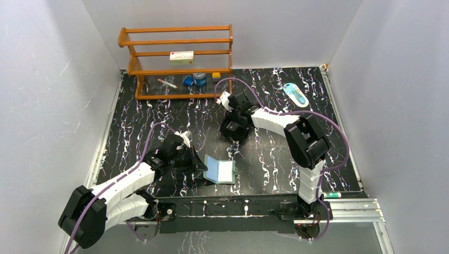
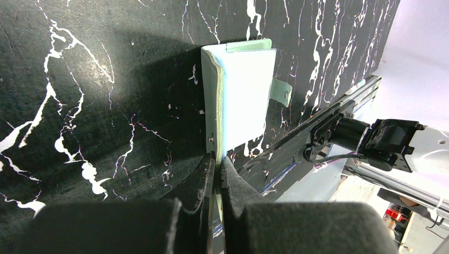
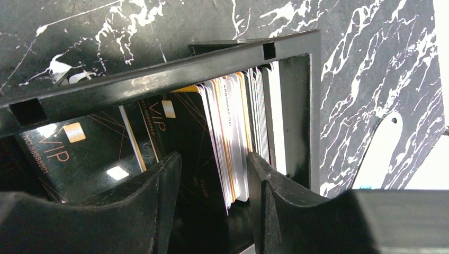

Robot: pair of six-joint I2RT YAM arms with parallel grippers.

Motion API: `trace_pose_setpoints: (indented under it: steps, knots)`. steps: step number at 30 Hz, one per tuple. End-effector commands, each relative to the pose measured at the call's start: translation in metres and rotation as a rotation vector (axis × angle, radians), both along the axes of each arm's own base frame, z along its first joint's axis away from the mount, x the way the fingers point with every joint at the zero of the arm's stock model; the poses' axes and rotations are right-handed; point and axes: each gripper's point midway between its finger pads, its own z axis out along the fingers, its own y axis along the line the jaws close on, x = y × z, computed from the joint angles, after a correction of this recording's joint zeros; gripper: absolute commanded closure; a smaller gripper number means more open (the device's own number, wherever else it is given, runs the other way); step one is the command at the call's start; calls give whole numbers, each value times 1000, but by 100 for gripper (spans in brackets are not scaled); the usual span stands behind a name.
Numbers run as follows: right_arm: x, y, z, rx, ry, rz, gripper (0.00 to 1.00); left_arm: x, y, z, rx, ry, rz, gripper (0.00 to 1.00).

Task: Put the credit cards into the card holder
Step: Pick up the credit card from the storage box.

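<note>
"VIP" is printed in gold on two dark cards (image 3: pixel 79 153) standing in the box (image 3: pixel 159 74), as seen in the right wrist view. On the left one, a number beginning "NO.8888" can be made out; the rest is blurred. Embossed digits on a white card (image 3: pixel 226 121) cannot be read. Print on the carton (image 1: pixel 181 57) on the shelf (image 1: pixel 180 70) is too small to be read.

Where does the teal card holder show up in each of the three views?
Top external: the card holder sits open near the front edge, left of centre, beside the left gripper.
Left wrist: upper centre, its near edge pinched between the closed fingers.
Right wrist: not in view; that camera looks into the black box of credit cards.
Shared landmark: the black, white-veined tabletop, seen in all three.
</note>
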Motion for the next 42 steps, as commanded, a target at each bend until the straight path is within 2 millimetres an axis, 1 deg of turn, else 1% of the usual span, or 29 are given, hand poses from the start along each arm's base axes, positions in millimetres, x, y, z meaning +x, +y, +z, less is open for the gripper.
trace_pose_setpoints:
  steps: [1, 6, 14, 19, 25, 31, 42]
  knots:
    - [16, 6, 20, 40, -70, -39, 46, 3, -4, 12, -32, -18, -9, 100]
    - [17, 7, 26, 58, -77, -47, 53, 2, -3, 13, -31, -23, -5, 100]
    - [21, 5, 32, 76, -72, -74, 58, 3, -4, 12, -31, -21, -6, 100]
    - [21, 5, 35, 83, -70, -79, 64, 2, -4, 12, -31, -21, -5, 100]
    - [20, 4, 40, 89, -63, -87, 64, 3, -3, 12, -32, -21, -3, 100]
    - [22, 0, 41, 84, -66, -99, 60, 2, -3, 13, -34, -21, -3, 100]
    - [25, 0, 53, 109, -88, -112, 60, 2, -4, 13, -37, -22, -4, 100]
